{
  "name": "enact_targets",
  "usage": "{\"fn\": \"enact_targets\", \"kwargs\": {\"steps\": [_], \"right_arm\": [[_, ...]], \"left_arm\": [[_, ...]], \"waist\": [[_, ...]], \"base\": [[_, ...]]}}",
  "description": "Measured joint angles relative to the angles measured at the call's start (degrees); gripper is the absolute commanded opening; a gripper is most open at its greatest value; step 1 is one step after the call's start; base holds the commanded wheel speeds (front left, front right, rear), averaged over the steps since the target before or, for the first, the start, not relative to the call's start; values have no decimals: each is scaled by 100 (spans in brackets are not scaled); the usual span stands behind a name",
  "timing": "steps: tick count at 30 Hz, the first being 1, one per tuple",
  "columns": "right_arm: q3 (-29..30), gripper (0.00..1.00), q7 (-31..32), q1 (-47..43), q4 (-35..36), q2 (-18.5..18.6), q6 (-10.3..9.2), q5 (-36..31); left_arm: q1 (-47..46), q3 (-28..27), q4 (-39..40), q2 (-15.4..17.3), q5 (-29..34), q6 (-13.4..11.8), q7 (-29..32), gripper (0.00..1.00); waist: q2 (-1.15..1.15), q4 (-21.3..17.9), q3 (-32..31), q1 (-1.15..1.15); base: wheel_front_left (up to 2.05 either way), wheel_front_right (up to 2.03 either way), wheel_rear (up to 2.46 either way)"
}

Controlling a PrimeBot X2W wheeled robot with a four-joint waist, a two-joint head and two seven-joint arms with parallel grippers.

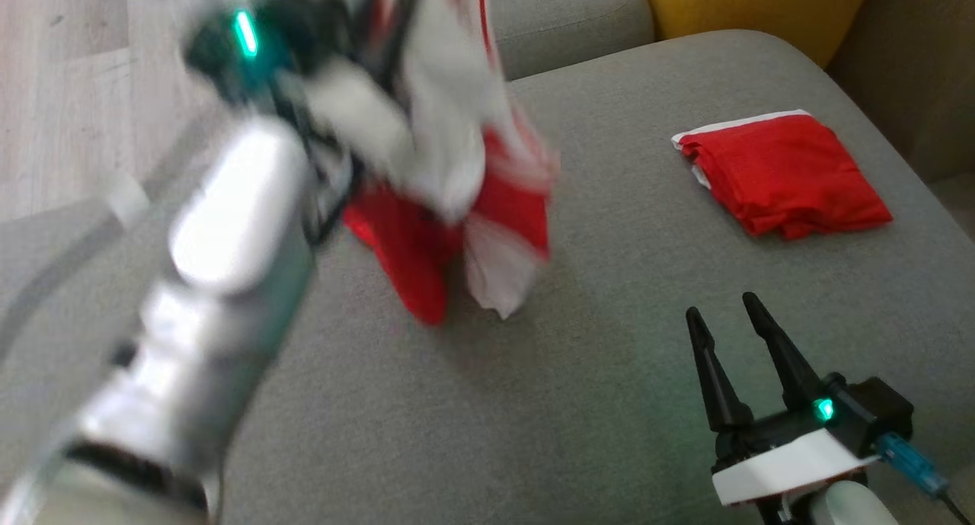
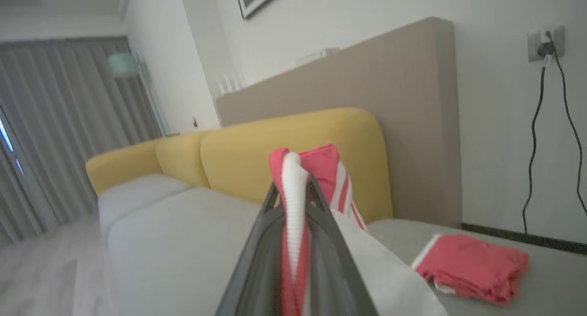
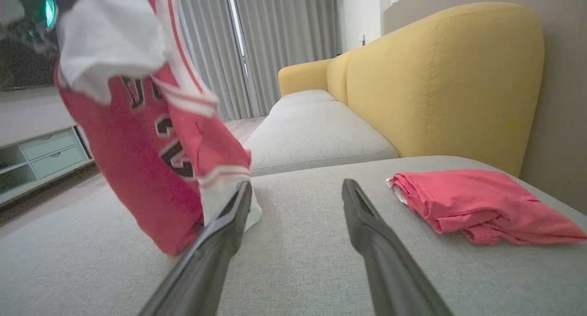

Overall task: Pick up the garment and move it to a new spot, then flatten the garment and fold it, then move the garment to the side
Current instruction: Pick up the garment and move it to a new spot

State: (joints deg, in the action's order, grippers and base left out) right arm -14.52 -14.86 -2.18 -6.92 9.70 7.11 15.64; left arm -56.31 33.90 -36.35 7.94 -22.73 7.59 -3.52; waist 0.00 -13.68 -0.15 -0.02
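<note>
Left claw (image 2: 293, 187) aloft — tight on garment (image 3: 137, 169)

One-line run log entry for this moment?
phase: pick and move | left gripper: shut on jersey, hanging over sofa cushion | right gripper: open, holding nothing | folded red garment: on cushion, robot's right

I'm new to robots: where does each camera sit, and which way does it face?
Head view: on the head, looking down at the sofa seat; left forearm and open right gripper show.
Left wrist view: on the left wrist, facing the yellow backrest; left gripper shows, shut on the garment.
Right wrist view: low over the sofa seat, facing along it; its open fingers show.
All three share the garment and the folded red cloth.
</note>
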Motion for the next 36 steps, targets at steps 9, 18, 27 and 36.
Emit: {"fn": "enact_targets", "kwargs": {"steps": [9,18,27,36], "right_arm": [[-12,100,0,-1,-85,-21,0,67],[232,100,0,-236,-246,-93,0,100],[621,100,1,-359,-212,-210,0,-235],[918,100,1,-753,-96,-408,0,-619]], "left_arm": [[2720,412,-276,-66,-149,-283,-671,11],[4031,97,546,-254,-71,-1043,-1076,100],[5492,-792,2520,-193,835,-1769,-1092,100],[6692,-1571,3545,-276,1220,-2016,-1092,100]], "waist": [[0,149,51,3],[0,517,-23,2],[0,917,-301,1],[0,1169,-571,1]], "base": [[0,0,0],[0,0,0],[0,0,0],[0,0,0]]}}
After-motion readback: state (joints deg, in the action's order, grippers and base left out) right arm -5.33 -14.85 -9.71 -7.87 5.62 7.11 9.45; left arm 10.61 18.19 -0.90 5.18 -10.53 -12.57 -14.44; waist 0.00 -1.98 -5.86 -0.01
